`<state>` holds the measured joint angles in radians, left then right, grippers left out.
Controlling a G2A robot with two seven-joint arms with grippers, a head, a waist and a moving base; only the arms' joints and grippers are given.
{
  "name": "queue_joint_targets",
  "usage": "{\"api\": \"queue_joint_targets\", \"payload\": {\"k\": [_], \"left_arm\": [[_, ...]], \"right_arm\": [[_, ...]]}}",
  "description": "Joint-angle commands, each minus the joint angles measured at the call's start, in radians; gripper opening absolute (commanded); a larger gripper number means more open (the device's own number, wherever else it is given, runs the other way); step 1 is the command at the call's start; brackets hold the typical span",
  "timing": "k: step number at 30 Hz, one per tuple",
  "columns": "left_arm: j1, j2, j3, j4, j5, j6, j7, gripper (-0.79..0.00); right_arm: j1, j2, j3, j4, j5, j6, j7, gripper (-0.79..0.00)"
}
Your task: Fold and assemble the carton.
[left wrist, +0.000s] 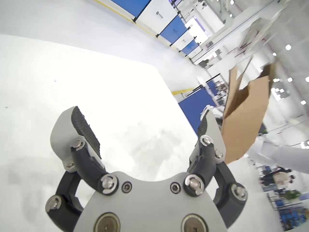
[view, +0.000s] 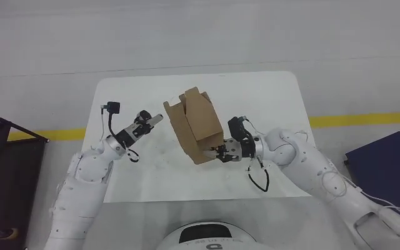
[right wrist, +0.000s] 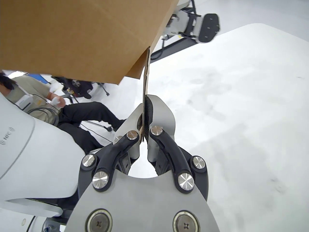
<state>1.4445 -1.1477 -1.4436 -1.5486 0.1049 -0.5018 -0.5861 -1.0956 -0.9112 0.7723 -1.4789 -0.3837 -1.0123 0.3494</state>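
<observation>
The right gripper [right wrist: 144, 114] is seen closed tight on a thin flap edge of the carton [right wrist: 72, 25], the cardboard being pinched between both pads. By that one edge the carton is held up off the table [view: 269, 94], tilted, above its middle. The left gripper [left wrist: 142, 117] is held wide open with nothing in it, near the carton's other side and apart from it. The carton appears to have been opened from flat into a box shape, with its walls standing apart. Flaps at the upper end are seen sticking out unfolded, and the lower flap is gripped rather than tucked in. The task is therefore judged to be partway done: the body has been squared up, while the flaps at both ends are left to be folded in and closed
</observation>
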Motion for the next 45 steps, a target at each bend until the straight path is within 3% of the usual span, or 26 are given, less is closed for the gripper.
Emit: {"api": "queue_joint_targets", "payload": {"k": [1, 6, 9, 12, 17, 24, 34, 38, 42, 45], "left_arm": [[-0.010, 0.006, -0.020, 0.039, -0.114, 0.001, -0.075, 0.000], [-0.049, 0.013, -0.012, 0.121, -0.489, 0.051, -0.387, 0.000], [-0.095, 0.017, -0.001, 0.180, -0.647, 0.115, -0.596, 0.000], [-0.143, 0.021, 0.022, 0.243, -0.694, 0.136, -0.759, 0.000], [-0.209, 0.015, 0.086, 0.353, -0.770, 0.185, -0.917, 0.000], [-0.224, 0.014, 0.189, 0.350, -0.939, 0.218, -0.950, 0.000], [-0.244, 0.052, 0.272, 0.342, -0.933, 0.217, -0.950, 0.000], [-0.253, 0.062, 0.275, 0.372, -0.951, 0.217, -0.950, -0.065], [-0.254, 0.070, 0.271, 0.390, -0.963, 0.217, -0.950, -0.188], [-0.241, 0.076, 0.265, 0.376, -0.965, 0.217, -0.950, -0.345]], "right_arm": [[0.005, 0.014, -0.007, -0.009, 0.040, 0.000, 0.072, -0.785], [0.027, 0.050, -0.066, -0.050, 0.199, 0.000, 0.304, -0.785], [0.063, 0.066, -0.128, -0.074, 0.415, 0.000, 0.459, -0.785], [0.119, 0.083, -0.201, -0.073, 0.489, 0.000, 0.459, -0.785], [0.203, 0.105, -0.299, -0.099, 0.583, 0.000, 0.459, -0.785], [0.296, 0.118, -0.412, -0.085, 0.651, 0.000, 0.459, -0.785], [0.371, 0.112, -0.497, -0.066, 0.701, 0.000, 0.459, -0.785], [0.381, 0.111, -0.507, -0.072, 0.713, 0.000, 0.459, -0.785], [0.383, 0.113, -0.509, -0.076, 0.722, 0.000, 0.459, -0.785], [0.381, 0.114, -0.506, -0.078, 0.732, 0.000, 0.459, -0.785]]}}
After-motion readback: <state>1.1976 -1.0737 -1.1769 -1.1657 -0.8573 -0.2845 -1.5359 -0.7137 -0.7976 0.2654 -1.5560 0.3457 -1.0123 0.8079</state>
